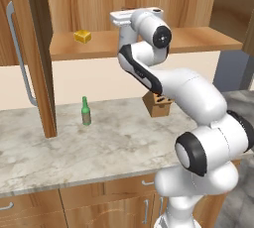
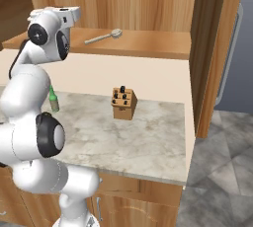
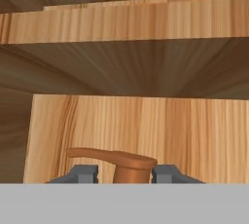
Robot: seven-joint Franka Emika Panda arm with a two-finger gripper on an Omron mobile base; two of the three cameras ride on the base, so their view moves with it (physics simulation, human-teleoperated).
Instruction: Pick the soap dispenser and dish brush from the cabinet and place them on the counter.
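1 soap dispenser point(image 3: 127, 165) between narrowed gripper point(image 3: 124, 173) jaws, 1 dish brush point(image 2: 103, 37), 1 sponge point(image 1: 83, 36) on cabinet point(image 1: 208, 41) shelf

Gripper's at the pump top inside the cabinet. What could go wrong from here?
1. The gripper flanks only the soap dispenser's orange-brown pump top, so the bottle could tilt or slip when lifted.
2. The upper shelf sits close overhead; lifting straight up may hit it.
3. The dish brush lies nearby on the cabinet shelf; a wide withdrawal might knock it.
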